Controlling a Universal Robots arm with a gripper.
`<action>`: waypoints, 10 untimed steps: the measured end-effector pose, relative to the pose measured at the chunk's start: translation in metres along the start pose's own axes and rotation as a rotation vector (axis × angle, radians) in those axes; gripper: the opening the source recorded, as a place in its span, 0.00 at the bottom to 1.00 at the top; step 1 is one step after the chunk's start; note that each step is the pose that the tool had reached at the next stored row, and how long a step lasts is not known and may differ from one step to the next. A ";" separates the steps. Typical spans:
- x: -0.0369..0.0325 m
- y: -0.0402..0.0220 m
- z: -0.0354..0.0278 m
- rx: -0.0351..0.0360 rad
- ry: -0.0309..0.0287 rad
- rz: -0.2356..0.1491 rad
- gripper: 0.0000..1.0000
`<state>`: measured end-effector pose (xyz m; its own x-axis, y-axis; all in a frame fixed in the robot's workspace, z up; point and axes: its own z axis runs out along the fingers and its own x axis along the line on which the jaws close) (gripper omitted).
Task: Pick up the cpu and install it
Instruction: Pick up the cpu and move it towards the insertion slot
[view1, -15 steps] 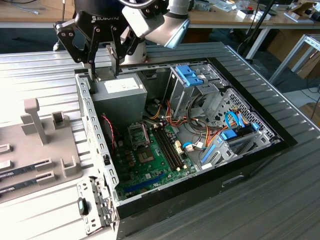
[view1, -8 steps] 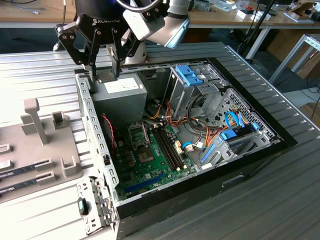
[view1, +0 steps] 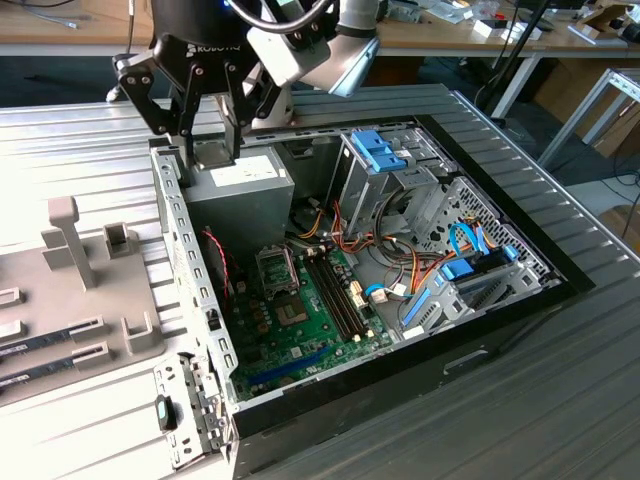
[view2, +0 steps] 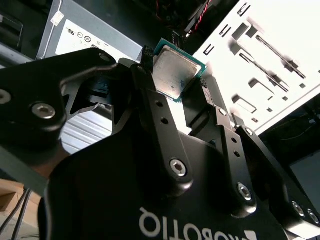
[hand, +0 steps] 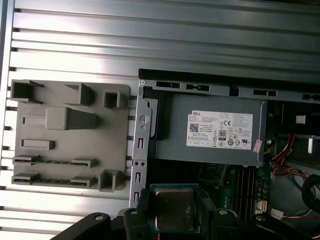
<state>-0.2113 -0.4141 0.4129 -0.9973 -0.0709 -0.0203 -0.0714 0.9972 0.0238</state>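
Note:
The cpu (view2: 175, 74) is a small square chip with a silvery metal top and a green rim. My gripper (view2: 176, 70) is shut on it, a black finger pressing each side. In the first wrist view the cpu (hand: 174, 209) sits between the gripper's (hand: 174, 212) fingers, over the case's edge next to the power supply (hand: 215, 132). In the exterior view the gripper (view1: 210, 150) hangs with the cpu (view1: 213, 155) above the far left corner of the open computer case (view1: 190, 260). The silvery socket frame (view1: 277, 268) lies on the green motherboard (view1: 310, 320), lower and nearer than the gripper.
A grey parts holder (view1: 90, 290) lies on the ribbed metal table at the exterior view's left. The grey power supply (view1: 240, 200) stands just under the gripper. Drive cages with blue latches (view1: 385, 160) and bundled cables (view1: 400, 270) fill the case's right side.

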 end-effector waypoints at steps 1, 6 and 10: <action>0.0000 -0.0002 0.0004 0.0000 -0.0001 0.000 0.47; -0.0002 -0.0022 0.0023 -0.0001 -0.0001 0.000 0.47; -0.0003 -0.0044 0.0048 0.0000 -0.0001 0.000 0.47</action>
<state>-0.2106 -0.4184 0.4080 -0.9973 -0.0709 -0.0204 -0.0714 0.9972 0.0239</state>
